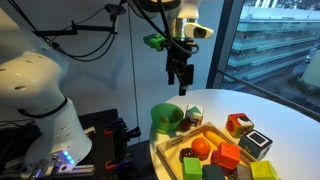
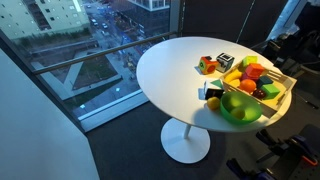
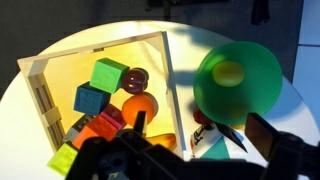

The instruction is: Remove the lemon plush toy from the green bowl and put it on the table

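The green bowl (image 3: 250,85) stands on the white table (image 3: 200,35) just outside the wooden tray. The lemon plush toy (image 3: 229,72), small and yellow, lies inside the bowl. My gripper (image 3: 200,130) is open and empty, high above the bowl's near rim. In an exterior view the gripper (image 1: 179,76) hangs well above the bowl (image 1: 166,118) and the table (image 1: 285,115). The bowl (image 2: 240,108) also shows at the table's edge (image 2: 170,70) in an exterior view. I can make out the lemon in an exterior view.
A shallow wooden tray (image 3: 45,90) beside the bowl holds an orange ball (image 3: 140,105), a green block (image 3: 108,73) and several other blocks. A small white and teal carton (image 3: 215,140) lies next to the bowl. Two patterned cubes (image 1: 238,124) (image 1: 255,143) sit beyond the tray.
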